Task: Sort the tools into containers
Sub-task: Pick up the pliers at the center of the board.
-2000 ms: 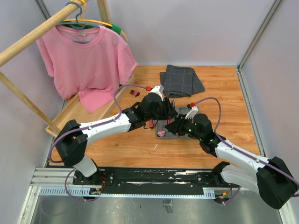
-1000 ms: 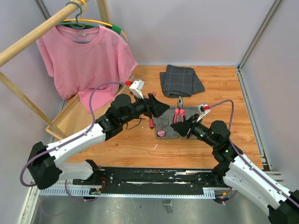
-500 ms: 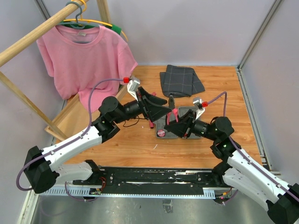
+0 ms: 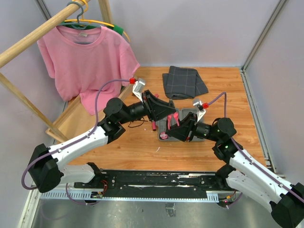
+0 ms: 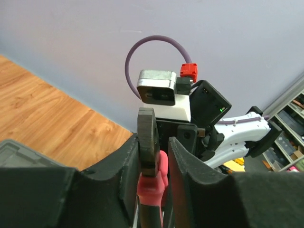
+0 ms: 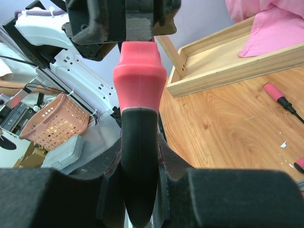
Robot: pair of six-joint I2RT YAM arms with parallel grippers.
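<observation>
Your left gripper clamps the pliers — dark head pinched in the jaws, red grip below — with the right arm's wrist camera just behind.

The left arm reached from its base at the near left edge forward and to the right, forearm sloping up to a roughly level wrist. The right arm rose from its base at the near right and stretched leftward, its wrist held well above the table. The two grippers met nose to nose near the middle. The left gripper pointed right, its fingers pressed against the metal head of the pliers. The right gripper pointed left, clamped snugly on the red and black handle.
</observation>
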